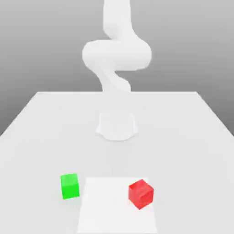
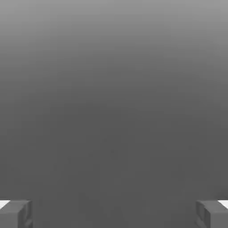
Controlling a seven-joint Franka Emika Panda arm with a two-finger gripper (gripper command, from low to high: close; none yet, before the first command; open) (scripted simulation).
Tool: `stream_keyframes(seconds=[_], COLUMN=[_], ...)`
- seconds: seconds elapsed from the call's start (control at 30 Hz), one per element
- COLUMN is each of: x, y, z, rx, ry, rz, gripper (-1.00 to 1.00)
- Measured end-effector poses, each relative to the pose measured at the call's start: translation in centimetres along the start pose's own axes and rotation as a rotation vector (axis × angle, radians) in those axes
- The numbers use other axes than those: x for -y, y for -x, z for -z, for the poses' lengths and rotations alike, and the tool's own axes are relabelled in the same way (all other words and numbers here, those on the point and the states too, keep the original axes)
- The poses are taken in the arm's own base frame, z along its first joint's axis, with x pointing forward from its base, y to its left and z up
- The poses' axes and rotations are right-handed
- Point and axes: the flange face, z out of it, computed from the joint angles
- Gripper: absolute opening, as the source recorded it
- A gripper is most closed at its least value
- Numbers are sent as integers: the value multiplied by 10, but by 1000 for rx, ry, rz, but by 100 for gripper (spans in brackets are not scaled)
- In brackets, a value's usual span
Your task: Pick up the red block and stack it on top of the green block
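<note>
The red block [image 1: 140, 194] sits on the white table [image 1: 41, 137] near its front edge, toward the exterior view's right, turned a little so that one corner faces forward. The green block [image 1: 69, 186] stands apart from it, to the exterior view's left, also near the front. The white arm [image 1: 116, 55] rises from its base [image 1: 117, 126] at the table's middle and bends high above it, far from both blocks. In the hand view my gripper [image 2: 114, 214] is open, its grey fingertips [image 2: 15, 213] wide apart with nothing between them, in front of a plain grey background.
A slightly brighter square patch [image 1: 109, 210] marks the table surface at the front between the blocks, and the red block rests on its right part. The table's edges run off toward the back on both sides.
</note>
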Motion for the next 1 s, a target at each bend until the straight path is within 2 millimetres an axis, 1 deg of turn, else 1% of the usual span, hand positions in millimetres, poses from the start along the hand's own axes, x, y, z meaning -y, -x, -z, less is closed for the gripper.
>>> stream_keyframes(seconds=[0.1, 0.23, 0.37, 0.5, 0.63, 0.77, 0.8, 1.0], x=[-3, -21, -50, -87, -128, -168, -174, -199], y=[20, 50, 85, 126, 172, 223, 231, 254], z=[-67, -147, -217, -275, -318, -346, -351, -386], rx=[31, 68, 104, 140, 177, 218, 223, 227], ry=[97, 218, 336, 451, 565, 678, 692, 705], rz=[-99, -228, -359, -493, -629, -763, -783, -810], gripper=[0, 0, 0, 0, 0, 0, 0, 0])
